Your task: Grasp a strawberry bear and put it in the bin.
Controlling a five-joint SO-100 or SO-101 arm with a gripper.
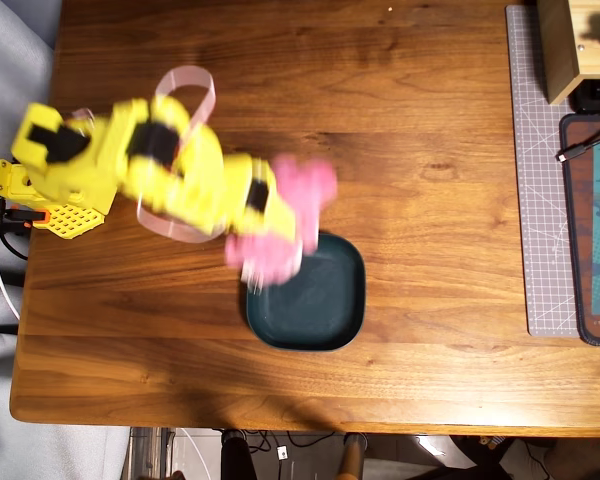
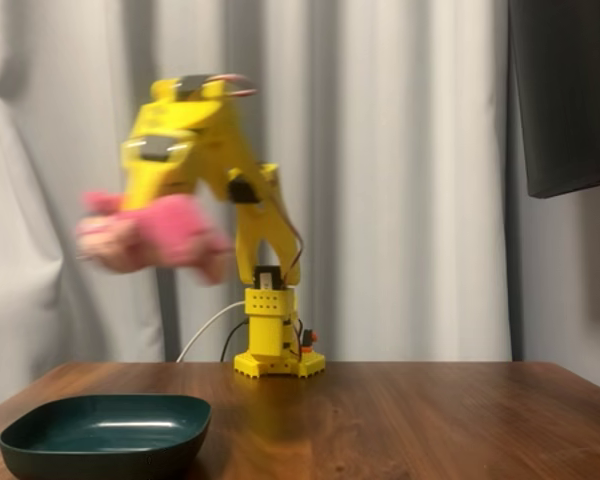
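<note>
My yellow gripper (image 1: 280, 215) is shut on the strawberry bear (image 1: 285, 220), a fluffy pink plush that is motion-blurred. In the fixed view the strawberry bear (image 2: 155, 235) hangs high in the air in the gripper (image 2: 165, 225), well above the table. The bin (image 1: 315, 300), a shallow dark teal square dish, lies on the wooden table; in the overhead view the bear overlaps the bin's upper left corner. In the fixed view the bin (image 2: 105, 430) sits at the lower left, below the bear.
The arm's yellow base (image 2: 278, 350) stands at the table's left edge in the overhead view. A grey cutting mat (image 1: 545, 170), a dark pad (image 1: 592, 230) with a cable and a wooden box (image 1: 575, 45) lie at the right.
</note>
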